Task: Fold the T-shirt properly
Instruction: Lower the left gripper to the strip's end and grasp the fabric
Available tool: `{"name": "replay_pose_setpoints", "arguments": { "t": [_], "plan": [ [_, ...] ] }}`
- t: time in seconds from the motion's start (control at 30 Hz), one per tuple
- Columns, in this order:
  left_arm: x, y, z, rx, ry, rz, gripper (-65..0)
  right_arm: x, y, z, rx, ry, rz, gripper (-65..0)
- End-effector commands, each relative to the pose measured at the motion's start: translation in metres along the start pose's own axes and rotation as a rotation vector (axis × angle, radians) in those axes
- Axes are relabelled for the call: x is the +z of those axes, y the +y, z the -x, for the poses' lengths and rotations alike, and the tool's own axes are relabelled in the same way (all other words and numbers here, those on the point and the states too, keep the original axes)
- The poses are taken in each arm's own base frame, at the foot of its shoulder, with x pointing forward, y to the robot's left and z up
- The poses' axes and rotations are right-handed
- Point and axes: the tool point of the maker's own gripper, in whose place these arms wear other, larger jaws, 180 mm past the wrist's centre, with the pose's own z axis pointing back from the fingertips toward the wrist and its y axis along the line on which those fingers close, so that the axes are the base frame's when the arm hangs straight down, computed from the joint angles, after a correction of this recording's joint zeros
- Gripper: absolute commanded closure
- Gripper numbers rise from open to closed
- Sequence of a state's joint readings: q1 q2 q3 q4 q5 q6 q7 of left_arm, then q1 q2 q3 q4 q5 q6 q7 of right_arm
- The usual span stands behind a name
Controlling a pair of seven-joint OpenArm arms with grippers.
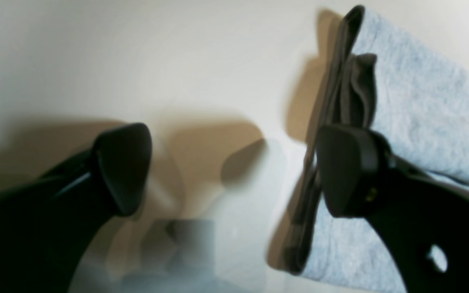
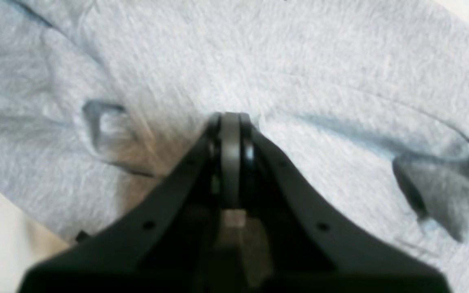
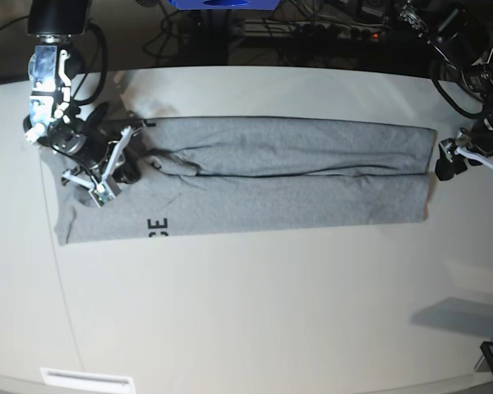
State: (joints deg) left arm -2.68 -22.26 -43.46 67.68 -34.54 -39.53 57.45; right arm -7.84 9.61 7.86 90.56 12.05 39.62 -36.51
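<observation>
A grey T-shirt (image 3: 255, 180) lies on a pale desk (image 3: 255, 312), its 2 sides already folded inward into a long band. The long axis runs left to right in the base view, black lettering near the left end. The right gripper (image 2: 230, 122) has its fingers closed, hovering empty above the cloth at that end. The left gripper (image 1: 234, 171) has its fingers spread wide, holding nothing, just beside the opposite edge. Each end probably needs an even grip before folding lengthwise.
</observation>
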Motion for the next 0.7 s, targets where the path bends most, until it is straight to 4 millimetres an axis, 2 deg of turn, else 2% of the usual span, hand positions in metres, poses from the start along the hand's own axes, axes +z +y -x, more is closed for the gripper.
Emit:
{"name": "replay_pose_setpoints", "arguments": {
  "t": [0.0, 0.1, 0.37, 0.57, 0.67],
  "plan": [
    [0.007, -0.001, -0.022, -0.034, -0.055, 0.001, -62.6, 0.002, -0.003, 0.002, 0.017, 0.018, 0.005, -0.1],
    [0.015, 0.000, -0.024, -0.067, -0.065, -0.015, -62.6, 0.002, -0.003, 0.002, 0.017, 0.019, 0.005, -0.1],
    [0.032, -0.014, -0.048, -0.146, -0.138, -0.022, -62.5, 0.002, -0.002, 0.002, 0.017, 0.019, 0.004, -0.1],
    [0.042, -0.035, -0.066, -0.035, -0.262, 0.153, -62.5, 0.002, -0.002, 0.002, 0.017, 0.019, 0.004, -0.1],
    [0.038, -0.038, -0.063, 0.007, -0.236, 0.197, -62.5, 0.002, -0.002, 0.002, 0.017, 0.019, 0.004, -0.1]
  ]
}}
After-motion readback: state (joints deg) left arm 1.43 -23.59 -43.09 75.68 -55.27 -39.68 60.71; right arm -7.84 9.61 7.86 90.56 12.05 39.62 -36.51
